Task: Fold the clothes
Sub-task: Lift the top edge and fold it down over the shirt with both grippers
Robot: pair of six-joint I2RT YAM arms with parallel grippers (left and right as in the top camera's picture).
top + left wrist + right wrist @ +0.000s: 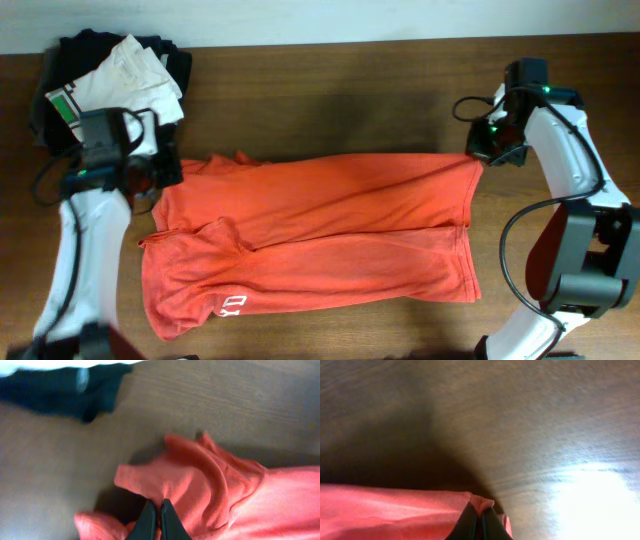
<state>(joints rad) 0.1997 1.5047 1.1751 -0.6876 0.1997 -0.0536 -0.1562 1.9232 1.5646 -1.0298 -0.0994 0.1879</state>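
Left end effector (160, 510): clamped on T-shirt (320, 240) shoulder, ten o'clock.
Right end effector (480, 510): pinching hem corner, two o'clock.
Risk: shallow pinches could slip mid-fold, dropping fabric crooked on tabletop (330, 80).

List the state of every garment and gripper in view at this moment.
T-shirt, laid out on the table, rumpled at the sleeve end.
left gripper, jaws shut on the T-shirt near a sleeve.
right gripper, jaws shut on the T-shirt's hem corner.
white garment, crumpled on top of the black garments.
black garments, heaped at the table's corner.
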